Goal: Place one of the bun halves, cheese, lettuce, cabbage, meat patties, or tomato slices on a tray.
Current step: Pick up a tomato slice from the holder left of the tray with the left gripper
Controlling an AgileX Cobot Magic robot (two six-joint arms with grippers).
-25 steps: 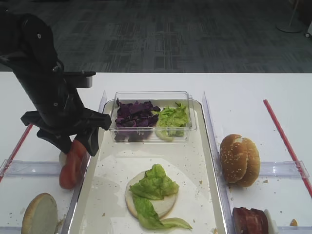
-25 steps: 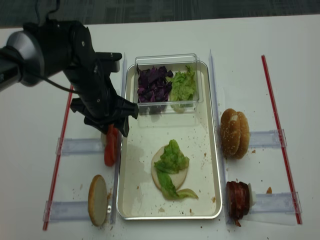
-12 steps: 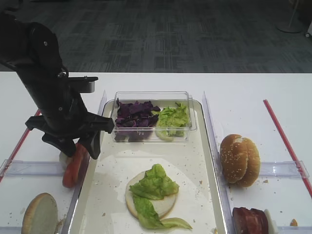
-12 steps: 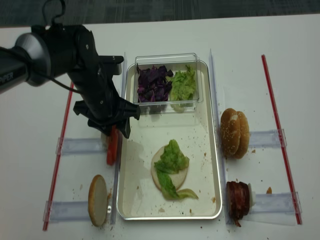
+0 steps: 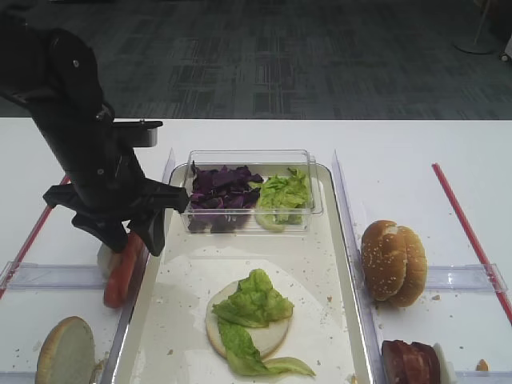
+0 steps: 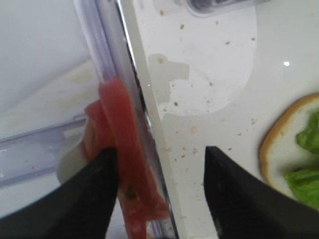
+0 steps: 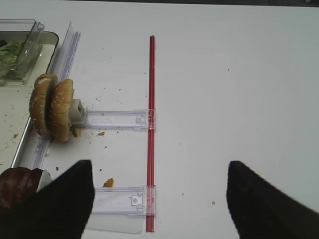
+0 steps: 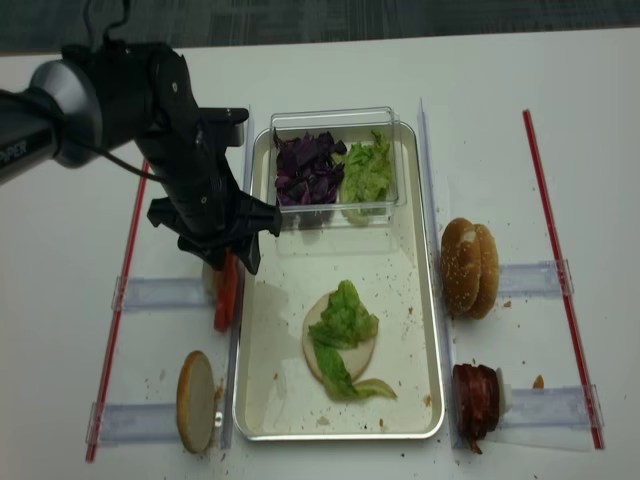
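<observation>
One target: I pick the thin red tomato slices (image 6: 122,164), standing on edge outside the shallow metal tray (image 5: 336,240)'s left rim.
Jaws: left gripper (image 6: 159,194) parted, astride slices, nothing clamped.
Right gripper (image 7: 159,199): agape, empty, far.

The left arm (image 8: 150,130) is matte black with rounded, bulky housings, a silver-grey cylindrical joint (image 8: 62,100) near its upper end carrying faint white lettering, and a thin black cable (image 8: 100,25) looping above it. A small grey rectangular block (image 5: 144,132) juts from its wrist. The pincer fingers (image 6: 239,199) are plain, dark, smooth wedges.
</observation>
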